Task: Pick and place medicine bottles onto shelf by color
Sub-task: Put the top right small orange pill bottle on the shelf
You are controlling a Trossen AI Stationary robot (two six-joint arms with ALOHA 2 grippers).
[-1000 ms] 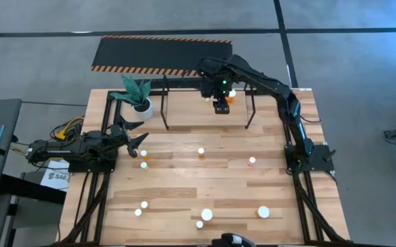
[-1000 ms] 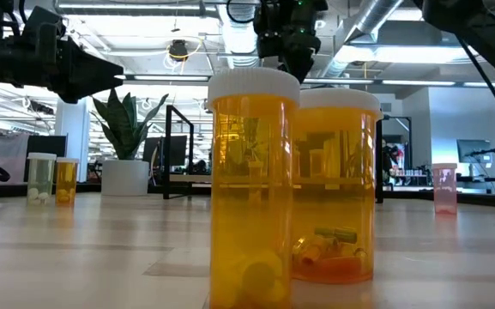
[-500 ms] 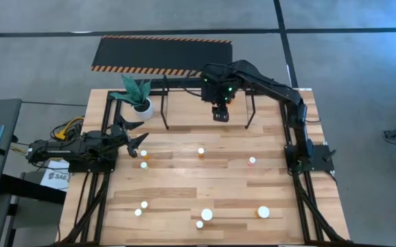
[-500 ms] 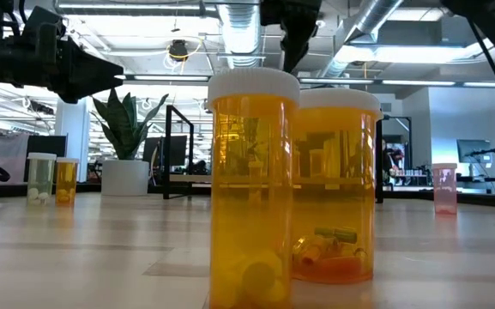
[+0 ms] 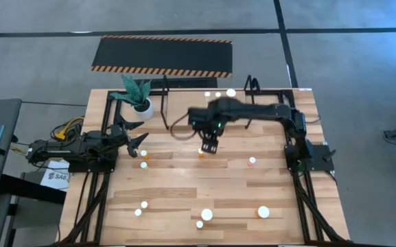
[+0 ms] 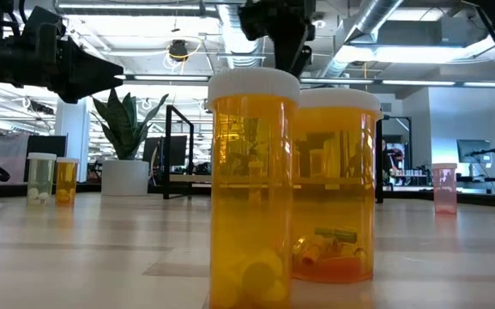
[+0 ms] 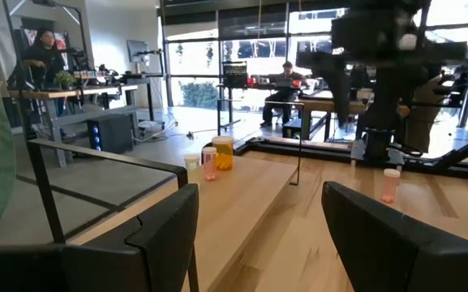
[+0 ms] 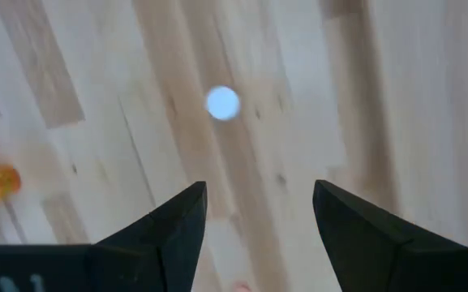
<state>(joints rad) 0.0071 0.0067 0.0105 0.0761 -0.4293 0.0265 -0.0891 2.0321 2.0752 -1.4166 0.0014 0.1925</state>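
Medicine bottles with white caps stand scattered on the wooden table: one (image 5: pixel 201 152) at the middle, a pink one (image 5: pixel 252 161) to its right, several near the front edge (image 5: pixel 206 215). Three stand on the black-framed shelf (image 5: pixel 273 90) at the far edge, among them a larger one (image 5: pixel 231 92). My right gripper (image 5: pixel 209 145) hangs open over the table's middle, pointing down. In the right wrist view a white cap (image 8: pixel 222 103) lies on the wood beyond the fingers of this gripper (image 8: pixel 258 211), which hold nothing. My left gripper (image 5: pixel 140 141) waits open at the left side, level.
A potted plant (image 5: pixel 140 98) stands at the far left beside the shelf. Two bottles (image 5: pixel 143 159) stand just in front of the left gripper. Two large orange bottles (image 6: pixel 253 189) fill the low view close to the camera. A hazard-striped mat (image 5: pixel 162 55) lies beyond the table.
My right gripper has left the shelf at the far edge and swung toward the near edge and a little left, to above the table's middle, sinking slightly and rolling about its own axis. Its fingers hold nothing. The left arm has kept still.
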